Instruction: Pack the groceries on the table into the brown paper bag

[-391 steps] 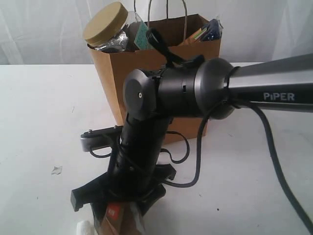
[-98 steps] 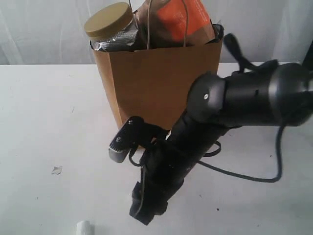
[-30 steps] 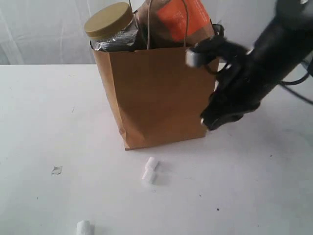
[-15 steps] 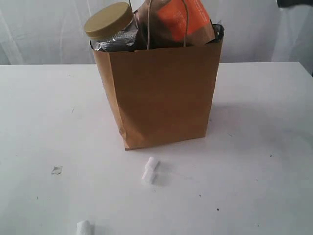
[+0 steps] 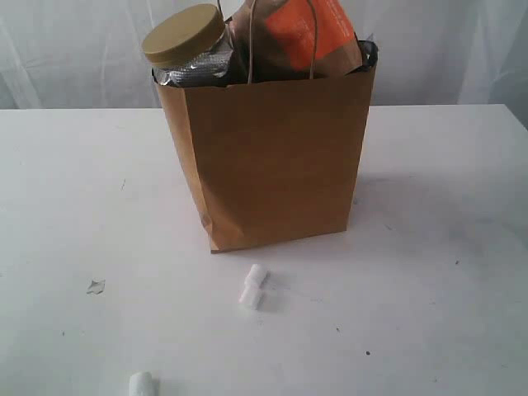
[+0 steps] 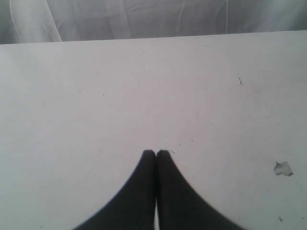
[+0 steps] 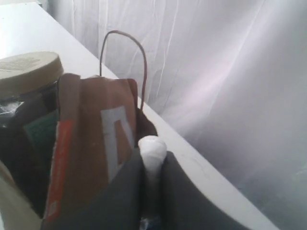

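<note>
The brown paper bag (image 5: 276, 157) stands upright on the white table (image 5: 74, 190). A clear jar with a mustard lid (image 5: 183, 37) and a brown-orange pouch (image 5: 305, 33) stick out of its top. Neither arm shows in the exterior view. In the right wrist view my right gripper (image 7: 152, 158) is shut on a small white cylindrical bit (image 7: 152, 146), close above the pouch (image 7: 91, 143) and the jar lid (image 7: 26, 72), with a bag handle (image 7: 124, 43) beyond. My left gripper (image 6: 156, 152) is shut and holds nothing, over bare table.
Two small white bits (image 5: 254, 287) lie touching in front of the bag, and another (image 5: 142, 384) sits near the front edge. A pale scrap (image 5: 96, 286) lies to the left, also seen as a scrap (image 6: 283, 168) in the left wrist view. White curtains hang behind.
The right arm, just showing at the top right edge a second ago, has lifted up and out of the exterior view. The bag and the white bits have not moved.
</note>
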`<state>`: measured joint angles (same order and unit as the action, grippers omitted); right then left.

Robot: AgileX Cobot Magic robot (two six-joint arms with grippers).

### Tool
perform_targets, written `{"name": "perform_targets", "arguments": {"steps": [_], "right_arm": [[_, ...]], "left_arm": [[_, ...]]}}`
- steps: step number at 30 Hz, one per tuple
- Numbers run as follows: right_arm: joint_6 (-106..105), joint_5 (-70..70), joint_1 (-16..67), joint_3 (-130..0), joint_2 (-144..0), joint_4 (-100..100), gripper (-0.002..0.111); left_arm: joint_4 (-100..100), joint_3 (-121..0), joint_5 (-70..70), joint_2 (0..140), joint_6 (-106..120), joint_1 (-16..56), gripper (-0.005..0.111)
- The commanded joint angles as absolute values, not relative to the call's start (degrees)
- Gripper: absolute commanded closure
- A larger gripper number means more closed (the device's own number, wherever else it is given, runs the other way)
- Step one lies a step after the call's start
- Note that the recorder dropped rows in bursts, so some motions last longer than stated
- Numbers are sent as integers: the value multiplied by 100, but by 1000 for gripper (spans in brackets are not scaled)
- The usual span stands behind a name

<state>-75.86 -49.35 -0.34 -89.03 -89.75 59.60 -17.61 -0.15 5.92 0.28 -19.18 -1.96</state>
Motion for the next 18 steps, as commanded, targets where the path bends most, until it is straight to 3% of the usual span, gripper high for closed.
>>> {"name": "perform_targets", "arguments": {"steps": [1,12,18], "right_arm": [[-7970,-4505,-58,-8948,-9340,6398,108],[-8379,-5424,61,-8948,-10181,7932,108],[-8379,-5667,162,-8948,-10316,7553,108]], "left_arm": [[-1757,0,575,0,-1928,-199,107],[-1757,0,575,0,-1928,-199,107],[-1757,0,575,0,-1928,-199,107]]}}
